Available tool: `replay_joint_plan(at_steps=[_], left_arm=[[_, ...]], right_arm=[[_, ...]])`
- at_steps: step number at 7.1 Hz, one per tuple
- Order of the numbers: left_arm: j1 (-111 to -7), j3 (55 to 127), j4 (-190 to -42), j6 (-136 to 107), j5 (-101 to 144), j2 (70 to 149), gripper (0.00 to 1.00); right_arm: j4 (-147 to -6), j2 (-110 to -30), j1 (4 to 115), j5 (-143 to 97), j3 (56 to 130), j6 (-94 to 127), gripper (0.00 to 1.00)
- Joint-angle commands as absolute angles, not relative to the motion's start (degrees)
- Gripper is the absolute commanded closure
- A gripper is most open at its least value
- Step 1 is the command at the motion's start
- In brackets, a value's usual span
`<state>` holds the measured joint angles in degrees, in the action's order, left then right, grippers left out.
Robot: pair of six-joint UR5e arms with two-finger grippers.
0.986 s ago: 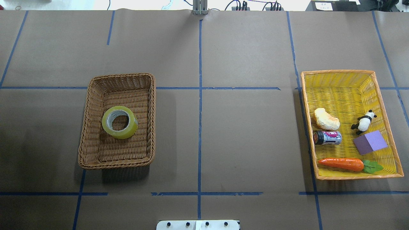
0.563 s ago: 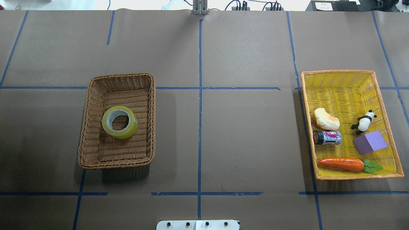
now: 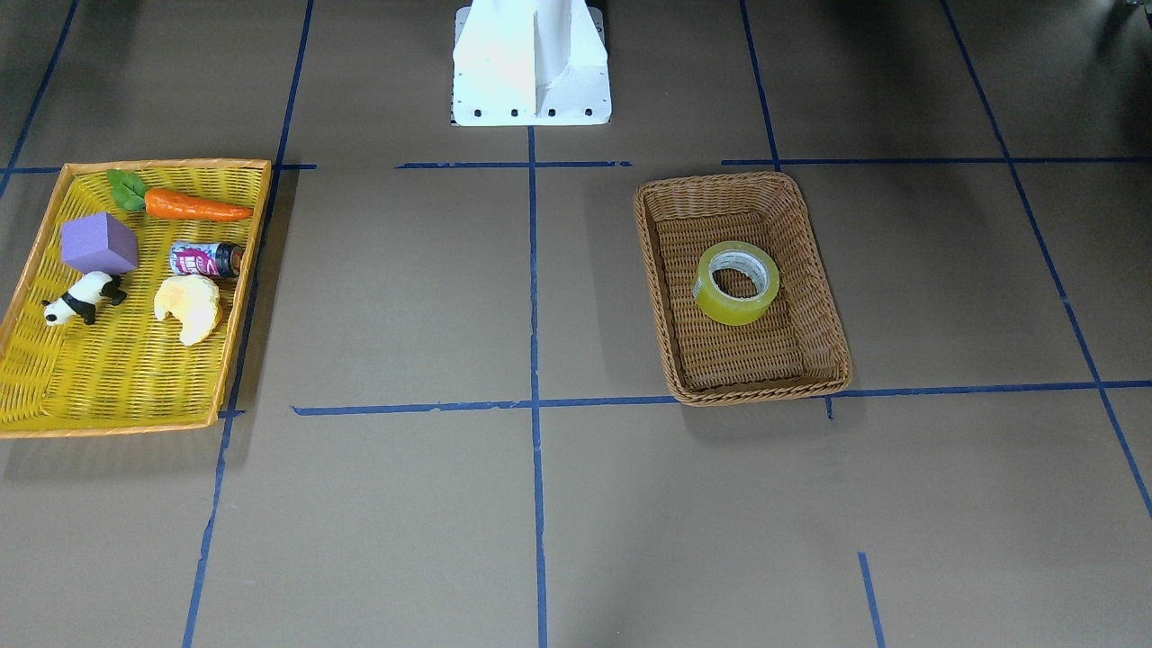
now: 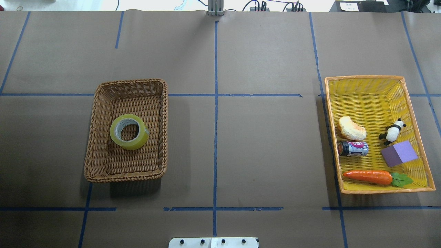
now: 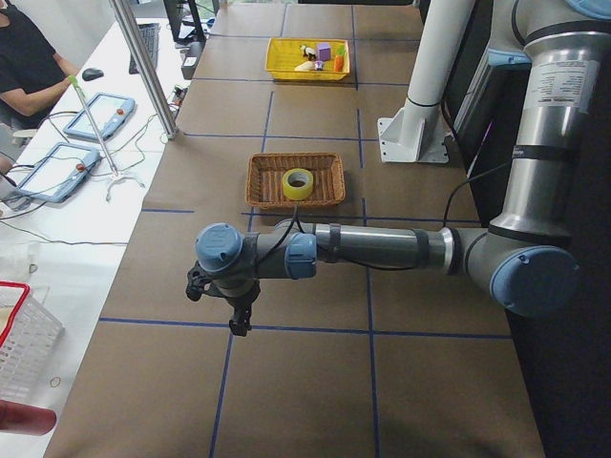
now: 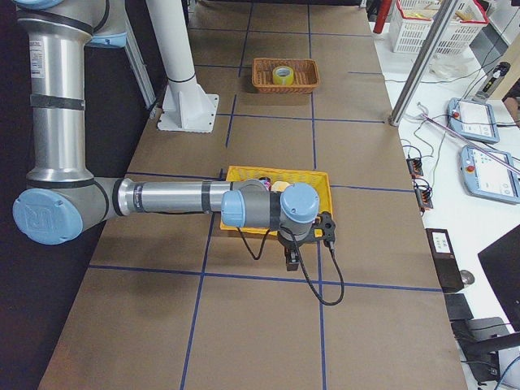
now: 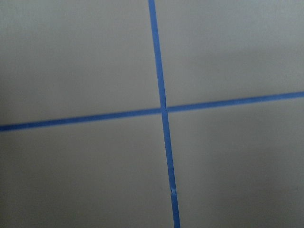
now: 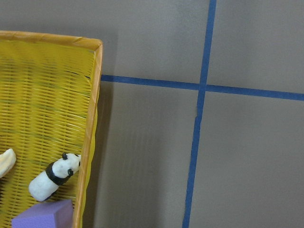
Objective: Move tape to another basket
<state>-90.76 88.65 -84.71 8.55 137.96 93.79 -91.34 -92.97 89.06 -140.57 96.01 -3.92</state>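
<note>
The yellow-green tape roll [image 4: 129,132] lies flat inside the brown wicker basket [image 4: 164,113] on the table's left half; it also shows in the front view [image 3: 736,283] and the exterior left view [image 5: 298,183]. My left gripper [image 5: 239,320] hangs over bare table well to the left of the basket, seen only in the exterior left view. My right gripper [image 6: 291,260] hangs just beyond the yellow tray, seen only in the exterior right view. I cannot tell whether either gripper is open or shut. Neither touches the tape.
The shallow yellow tray with orange rim [image 4: 363,77] on the right holds a carrot [image 4: 368,176], a purple block [image 4: 399,153], a panda [image 4: 391,131], a can [image 4: 353,148] and a bread piece [image 4: 351,128]. The robot base [image 3: 531,63] stands at the near edge. An operator sits beside the table [image 5: 24,62].
</note>
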Motion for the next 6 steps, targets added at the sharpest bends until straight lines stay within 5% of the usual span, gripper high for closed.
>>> replay_joint_plan(at_steps=[1,6], left_arm=[[-90.79,88.86,-84.46,8.53,137.55,93.34,0.0],[-90.79,88.59,-85.17,8.7,137.37,90.79,0.0]], right_arm=[[-91.41,-93.07,89.3,-140.36,95.54,-3.96,0.0],[-91.41,-94.57,90.52,-138.87,95.28,-4.57,0.0]])
